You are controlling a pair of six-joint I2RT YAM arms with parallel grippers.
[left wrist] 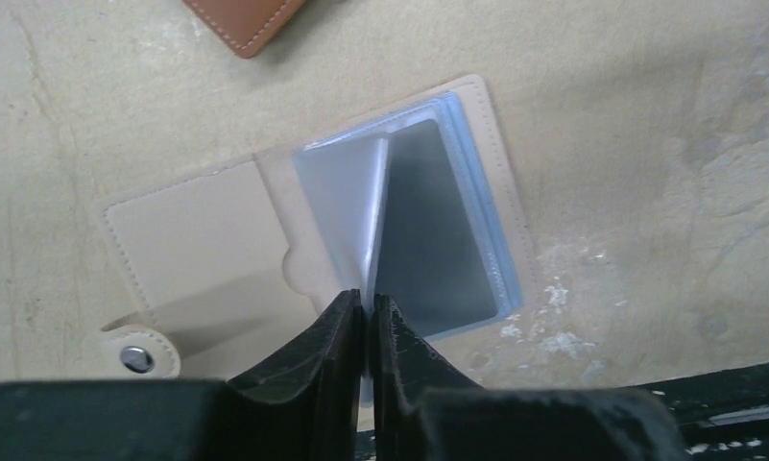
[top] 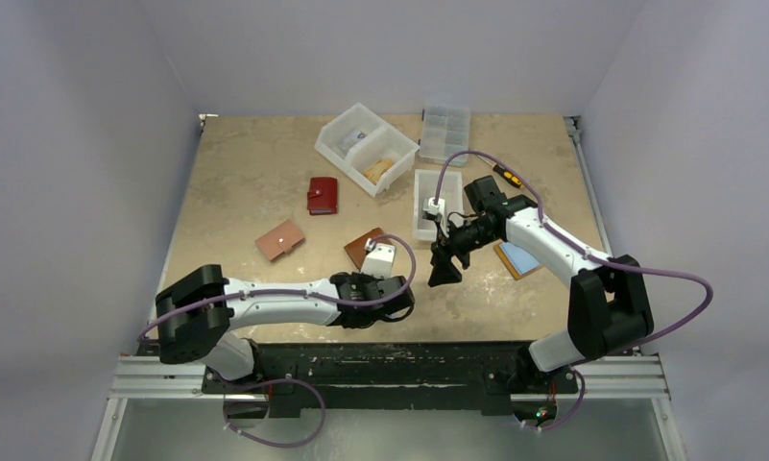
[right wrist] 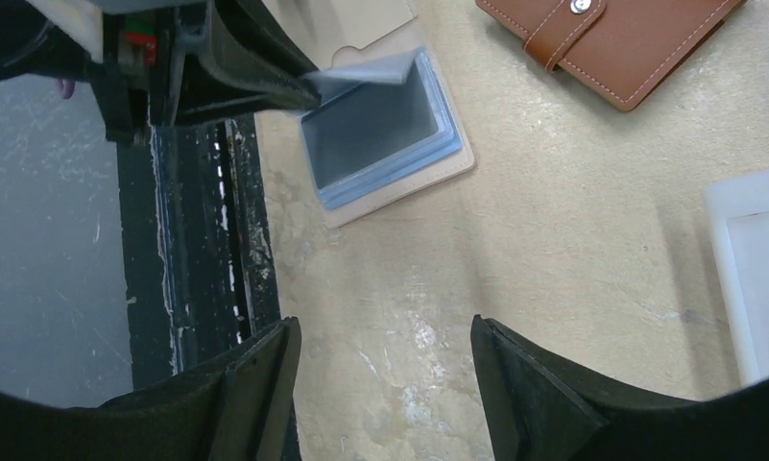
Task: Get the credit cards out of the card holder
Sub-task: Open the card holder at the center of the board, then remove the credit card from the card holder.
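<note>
The beige card holder (left wrist: 188,240) lies open on the table near the front edge. Its stack of clear sleeves shows a dark grey credit card (left wrist: 433,240) in the top pocket. One sleeve leaf (left wrist: 347,206) stands lifted upright, and my left gripper (left wrist: 369,300) is shut on its lower edge. The right wrist view shows the same holder (right wrist: 390,125) with the left fingers (right wrist: 255,77) on the leaf. My right gripper (right wrist: 385,336) hangs open above bare table to the right of the holder, holding nothing. In the top view my left gripper (top: 375,298) covers the holder.
A brown card holder (top: 364,247), a pink one (top: 280,240) and a red one (top: 323,195) lie shut mid-table. White bins (top: 366,149) and a long white tray (top: 436,202) stand behind. A light blue card on a brown piece (top: 517,257) lies by the right arm.
</note>
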